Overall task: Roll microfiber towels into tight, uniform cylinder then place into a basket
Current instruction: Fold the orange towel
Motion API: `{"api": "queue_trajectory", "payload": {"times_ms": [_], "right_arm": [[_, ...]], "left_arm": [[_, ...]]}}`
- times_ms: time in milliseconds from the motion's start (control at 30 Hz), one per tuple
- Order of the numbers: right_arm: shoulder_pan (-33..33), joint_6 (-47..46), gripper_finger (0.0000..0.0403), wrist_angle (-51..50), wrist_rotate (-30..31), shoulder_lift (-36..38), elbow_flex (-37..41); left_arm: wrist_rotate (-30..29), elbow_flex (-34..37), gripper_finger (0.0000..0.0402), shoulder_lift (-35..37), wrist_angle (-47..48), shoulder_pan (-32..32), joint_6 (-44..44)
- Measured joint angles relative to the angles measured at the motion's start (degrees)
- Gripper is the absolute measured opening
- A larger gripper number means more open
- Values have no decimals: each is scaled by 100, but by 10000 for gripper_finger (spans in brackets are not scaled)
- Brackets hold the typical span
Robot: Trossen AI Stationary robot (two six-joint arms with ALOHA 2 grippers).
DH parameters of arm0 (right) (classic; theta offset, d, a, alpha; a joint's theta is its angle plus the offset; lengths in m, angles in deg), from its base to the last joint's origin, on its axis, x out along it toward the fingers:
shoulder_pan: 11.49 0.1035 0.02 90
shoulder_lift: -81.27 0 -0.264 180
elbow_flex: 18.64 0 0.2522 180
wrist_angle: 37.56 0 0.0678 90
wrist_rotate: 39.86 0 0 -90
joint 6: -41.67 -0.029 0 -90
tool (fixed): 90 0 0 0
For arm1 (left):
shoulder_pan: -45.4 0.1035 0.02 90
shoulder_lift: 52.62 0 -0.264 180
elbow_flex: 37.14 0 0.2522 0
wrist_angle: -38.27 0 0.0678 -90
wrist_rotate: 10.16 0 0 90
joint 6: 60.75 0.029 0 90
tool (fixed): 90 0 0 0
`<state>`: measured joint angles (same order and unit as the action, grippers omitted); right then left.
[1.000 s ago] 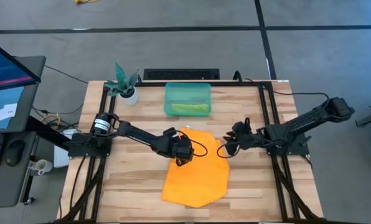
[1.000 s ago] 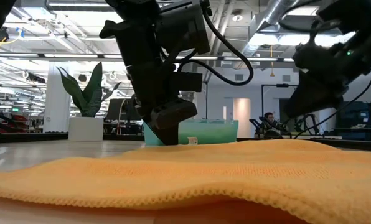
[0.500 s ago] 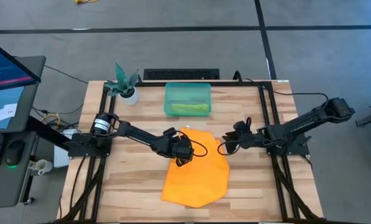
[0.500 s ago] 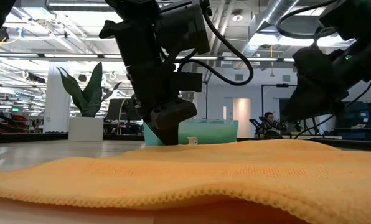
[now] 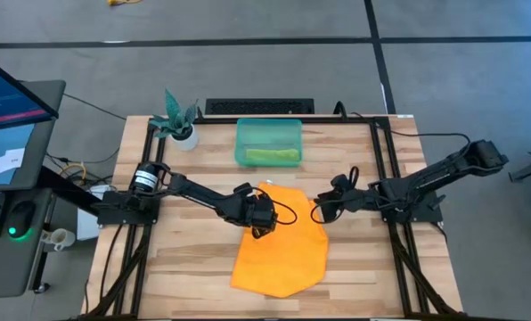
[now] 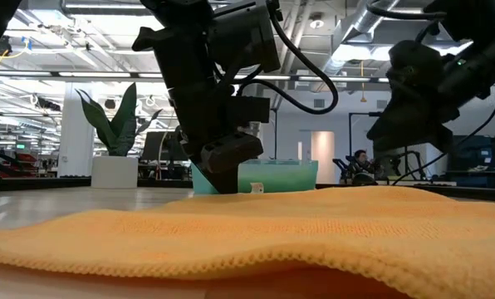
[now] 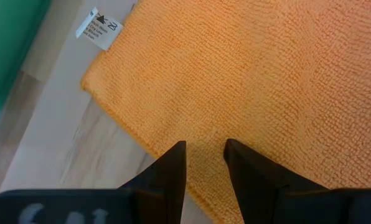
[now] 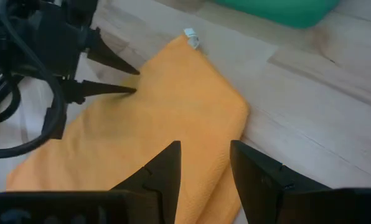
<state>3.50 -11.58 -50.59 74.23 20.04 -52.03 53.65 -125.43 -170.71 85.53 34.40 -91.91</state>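
1. Across the middle of the wooden worktop [image 5: 203, 267] lies the orange towel [image 5: 283, 241], spread mostly flat with one side doubled over, so an edge is free to begin a roll.
2. At the towel's left edge, near the corner that carries the white tag [image 7: 99, 28], the left end effector [image 5: 262, 223] points down with its fingers [image 7: 173, 174] parted and their tips on or just over the cloth. Nothing is pinched yet; it looks placed to pin or pick up that edge.
3. Over the towel's opposite, right edge, the right end effector [image 5: 318, 212] hovers with its fingers [image 8: 164, 168] also apart and empty. Both ends of the same side are thus covered, which I judge is meant to keep a roll even across the width.
4. Behind the towel, toward the worktop's far edge, the teal basket [image 5: 268, 141] holds the lime green towel [image 5: 272, 155], seemingly rolled already and laid along the near wall. That leaves room beside it for a second roll.
5. Beside the basket's left, a potted plant [image 5: 178, 120] stands well apart from the work.
6. My judgement: the orange towel's roll is not yet started.
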Motion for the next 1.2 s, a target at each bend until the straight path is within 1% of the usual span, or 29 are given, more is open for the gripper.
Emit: {"api": "queue_trajectory", "payload": {"times_ms": [67, 167, 233, 300, 400, 567, 667, 833, 967, 1100, 1200], "right_arm": [[27, 17, 159, -6, -4, -45, -49], [76, -22, 159, -29, -21, -314, -143], [69, -52, 159, -21, -81, -644, -299], [-18, 162, 159, -52, -188, -967, -447], [-200, 365, 159, -202, -190, -1268, -730], [-398, 364, 159, -810, -185, -1464, -930], [-427, 172, 159, -1137, -225, -1506, -934], [-365, -185, 159, -1387, -329, -1601, -906], [-310, -271, 159, -1337, -378, -1924, -887], [-383, -147, 159, -907, -565, -2324, -903], [-482, -34, 159, -619, -644, -2457, -925]], "left_arm": [[0, 0, 112, 0, 0, 0, 0], [-1, 0, 112, 0, -3, 0, 0], [0, 0, 112, 0, 1, 0, 2], [-2, 0, 112, 0, -4, 0, 1], [-2, 0, 112, 0, 9, 0, 2], [-2, 0, 112, 0, 16, 0, 2], [-4, 0, 112, 0, 17, 0, 2], [-2, 0, 112, 0, 29, 0, 2], [-3, 0, 112, 0, 31, -2, 0], [-4, 0, 112, 0, 26, -2, 0], [-4, 0, 112, 0, 24, 0, 0]]}}
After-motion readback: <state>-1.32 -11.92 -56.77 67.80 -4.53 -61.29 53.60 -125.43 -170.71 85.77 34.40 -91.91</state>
